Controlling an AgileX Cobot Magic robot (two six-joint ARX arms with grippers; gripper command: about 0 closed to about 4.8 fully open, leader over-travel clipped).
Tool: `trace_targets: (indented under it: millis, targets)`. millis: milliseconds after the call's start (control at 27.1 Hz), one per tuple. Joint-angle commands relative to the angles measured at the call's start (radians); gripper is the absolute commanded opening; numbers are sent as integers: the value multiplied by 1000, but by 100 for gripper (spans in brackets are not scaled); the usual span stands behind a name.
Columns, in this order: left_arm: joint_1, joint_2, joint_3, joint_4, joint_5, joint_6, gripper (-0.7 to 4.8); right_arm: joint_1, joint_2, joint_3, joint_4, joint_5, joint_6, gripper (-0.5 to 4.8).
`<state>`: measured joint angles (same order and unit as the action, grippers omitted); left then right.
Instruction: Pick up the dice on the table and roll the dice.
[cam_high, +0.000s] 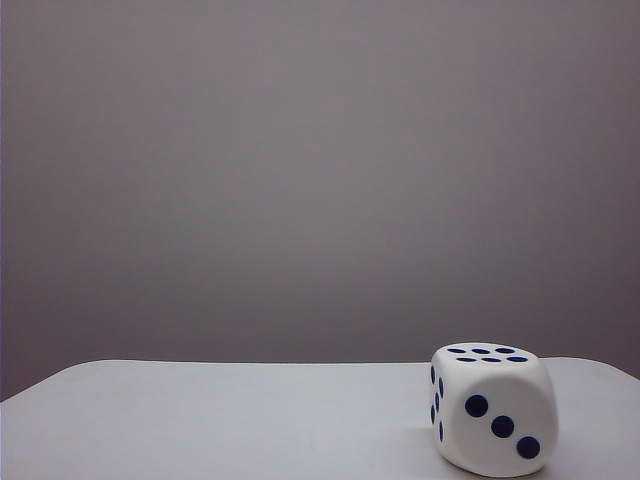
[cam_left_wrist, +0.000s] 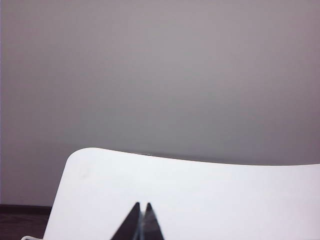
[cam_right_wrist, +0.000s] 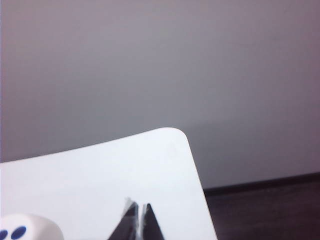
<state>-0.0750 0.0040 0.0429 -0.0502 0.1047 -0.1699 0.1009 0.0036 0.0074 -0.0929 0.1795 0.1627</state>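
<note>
The dice (cam_high: 492, 410), a large white cube with dark blue pips, rests on the white table (cam_high: 220, 420) at the right of the exterior view, three pips facing the camera and six on top. A corner of the dice (cam_right_wrist: 27, 227) also shows in the right wrist view. My right gripper (cam_right_wrist: 139, 206) is shut and empty, held above the table beside the dice and apart from it. My left gripper (cam_left_wrist: 142, 205) is shut too, with nothing in it, over a bare part of the table (cam_left_wrist: 210, 195). Neither arm appears in the exterior view.
A plain grey wall (cam_high: 320, 170) stands behind the table. The table's rounded far corners (cam_left_wrist: 85, 152) (cam_right_wrist: 175, 134) and edges are well away from both grippers. Dark floor (cam_right_wrist: 270, 210) lies beyond the right edge.
</note>
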Motion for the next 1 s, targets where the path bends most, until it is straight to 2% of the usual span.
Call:
trace_targets:
  millis: [37, 332, 443, 517, 739, 776, 997]
  targets:
    - [0, 20, 4, 6, 4, 26, -6, 1, 0, -5, 47, 2, 2, 12]
    - [1, 34, 5, 17, 4, 42, -5, 1, 0, -5, 44, 0, 2, 13]
    - [0, 37, 53, 29, 8, 39, -6, 2, 2, 35, 32, -36, 44, 13]
    - [1, 87, 99, 36, 4, 38, -6, 0, 31, 84, 2, 12, 79, 13]
    - [1, 328, 176, 56, 60, 39, -5, 1, 211, 203, 7, 27, 99, 13]
    - [1, 434, 226, 57, 90, 39, -6, 1, 288, 244, 16, 24, 101, 13]
    - [0, 708, 431, 50, 214, 79, -5, 1, 562, 402, 17, -48, 95, 14]
